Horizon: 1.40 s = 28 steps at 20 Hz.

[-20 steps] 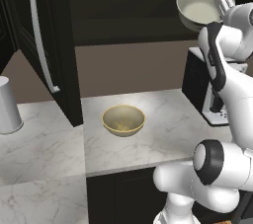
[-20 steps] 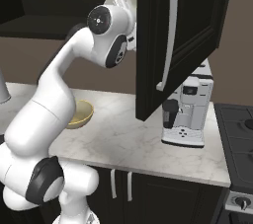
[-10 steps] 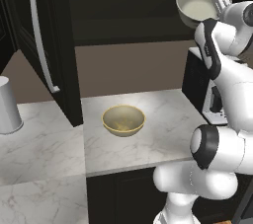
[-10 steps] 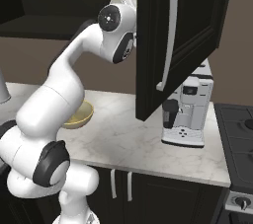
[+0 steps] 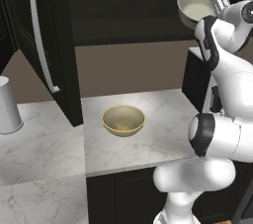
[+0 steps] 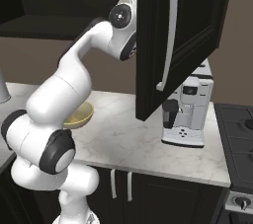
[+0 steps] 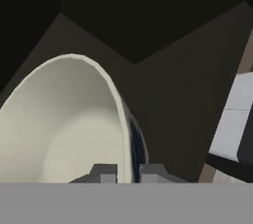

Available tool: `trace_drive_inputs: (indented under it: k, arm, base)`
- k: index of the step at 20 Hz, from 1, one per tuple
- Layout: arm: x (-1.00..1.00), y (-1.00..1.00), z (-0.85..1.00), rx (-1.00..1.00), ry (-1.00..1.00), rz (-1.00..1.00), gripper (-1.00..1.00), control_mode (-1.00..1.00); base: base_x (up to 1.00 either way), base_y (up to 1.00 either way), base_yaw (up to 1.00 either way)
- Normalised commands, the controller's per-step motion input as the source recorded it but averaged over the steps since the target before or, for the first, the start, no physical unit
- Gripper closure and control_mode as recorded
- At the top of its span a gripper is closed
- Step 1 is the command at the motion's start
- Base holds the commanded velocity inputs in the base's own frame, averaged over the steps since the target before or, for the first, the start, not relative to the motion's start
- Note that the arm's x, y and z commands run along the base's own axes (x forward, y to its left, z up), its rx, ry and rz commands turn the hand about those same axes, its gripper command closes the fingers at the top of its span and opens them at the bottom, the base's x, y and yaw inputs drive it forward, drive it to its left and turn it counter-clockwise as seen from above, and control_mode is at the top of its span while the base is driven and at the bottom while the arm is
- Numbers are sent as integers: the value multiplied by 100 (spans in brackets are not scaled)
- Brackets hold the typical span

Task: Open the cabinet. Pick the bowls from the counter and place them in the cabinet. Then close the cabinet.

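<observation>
Up at the cabinet opening: the gripper (image 7: pixel 125 172) is clamped tight on the rim of the off-white bowl (image 5: pixel 196 6), one fingertip (image 7: pixel 105 172) inside the rim and the other outside it.
Held bowl: raised in front of the dark cabinet interior (image 5: pixel 128 1), tipped so its pale inside faces the left base camera; in the hand view its rim (image 7: pixel 118 114) runs up from the fingertips.
Change from a second ago: the held bowl sits at almost the same height and spot; the arm's elbow and lower links have swung, so the big white lower joint now stands higher and nearer the counter edge.
Arm pose: the arm (image 5: pixel 225 85) reaches steeply upward from the base, wrist bent over at the top toward the cabinet.
Cabinet doors: two, both open; left door (image 5: pixel 47 40) with its silver bar handle, right door (image 6: pixel 183 30) hanging over the counter.
Bowls: two; the tan-yellow bowl (image 5: pixel 123 120) rests upright on the counter (image 5: pixel 148 139), well below the held one.
Cups: one grey-white cup (image 5: pixel 7 104) at the counter's left.
Coffee machines: one coffee machine (image 6: pixel 190 112) on the counter, right of the arm.
</observation>
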Motion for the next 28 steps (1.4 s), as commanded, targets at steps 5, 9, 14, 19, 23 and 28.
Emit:
trace_drive_inputs:
  k: [5, 9, 14, 19, 23, 28]
  arm:
    - [29, 0, -17, 0, 1, 0, 100, -100]
    - [35, 0, -6, 0, 0, 0, 100, -100]
    - [38, 0, -1, 0, 0, 0, 100, -100]
    - [5, 0, 1, 0, 0, 0, -100, -100]
    - [-6, -1, 30, 0, -9, 0, -100, -100]
    - [-14, 0, 44, 0, -19, 0, -100, -100]
  base:
    - [0, 0, 0]
    - [0, 0, 0]
    - [0, 0, 0]
    - [0, 0, 0]
    - [0, 0, 0]
    - [0, 0, 0]
